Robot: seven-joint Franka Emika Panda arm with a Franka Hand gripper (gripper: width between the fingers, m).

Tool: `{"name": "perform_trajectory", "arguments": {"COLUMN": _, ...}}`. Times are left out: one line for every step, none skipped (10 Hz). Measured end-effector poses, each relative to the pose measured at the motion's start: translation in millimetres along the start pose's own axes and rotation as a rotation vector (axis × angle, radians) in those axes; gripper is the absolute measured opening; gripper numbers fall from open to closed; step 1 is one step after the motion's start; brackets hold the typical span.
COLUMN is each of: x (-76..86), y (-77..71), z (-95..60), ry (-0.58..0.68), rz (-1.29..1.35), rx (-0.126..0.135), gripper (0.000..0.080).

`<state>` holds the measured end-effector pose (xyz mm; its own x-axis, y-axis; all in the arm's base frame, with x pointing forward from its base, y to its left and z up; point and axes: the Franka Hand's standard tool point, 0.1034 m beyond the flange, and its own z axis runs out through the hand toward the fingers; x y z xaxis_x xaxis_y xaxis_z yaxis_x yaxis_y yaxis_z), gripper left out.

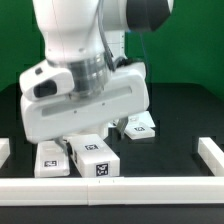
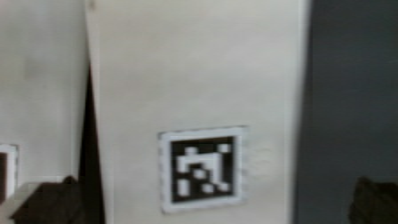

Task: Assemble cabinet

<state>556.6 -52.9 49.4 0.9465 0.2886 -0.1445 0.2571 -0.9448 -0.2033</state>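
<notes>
The cabinet (image 1: pixel 91 152) sits on the dark counter (image 1: pixel 185 125) close to the front white rail (image 1: pixel 150 187), right under the arm (image 1: pixel 85 50). A tagged white part (image 1: pixel 52 160) lies just beside it on the exterior view's left, and another (image 1: pixel 138 126) lies farther back on the exterior view's right. From outside I see the fingers either side of the cabinet, below the arm. My wrist view gives a tall white cabinet face with one square tag (image 2: pixel 201 168), and the dark, blurred fingers (image 2: pixel 43 205) stand spread either side of it, released.
</notes>
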Motion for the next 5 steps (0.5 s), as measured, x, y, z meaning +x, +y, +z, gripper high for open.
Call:
{"name": "perform_trajectory", "arguments": {"x": 1.5, "y": -7.0, "z": -11.2, "ry": -0.005, "rz": 0.035, "rx": 0.003, "gripper": 0.0784}}
{"name": "perform_trajectory", "arguments": {"x": 5.0, "y": -11.0, "z": -17.2, "ry": 0.005, "rz": 0.038, "rx": -0.001, "gripper": 0.0796}}
{"name": "perform_trajectory", "arguments": {"x": 2.9, "y": -8.6, "z": -13.4, "ry": 0.001, "rz": 0.036, "rx": 0.000, "gripper": 0.0797}}
{"name": "perform_trajectory", "arguments": {"x": 2.5, "y": -8.2, "z": -12.5, "ry": -0.001, "rz": 0.038, "rx": 0.001, "gripper": 0.0797}}
{"name": "perform_trajectory", "arguments": {"x": 2.4, "y": -8.7, "z": -12.9, "ry": -0.002, "rz": 0.041, "rx": 0.001, "gripper": 0.0797}}
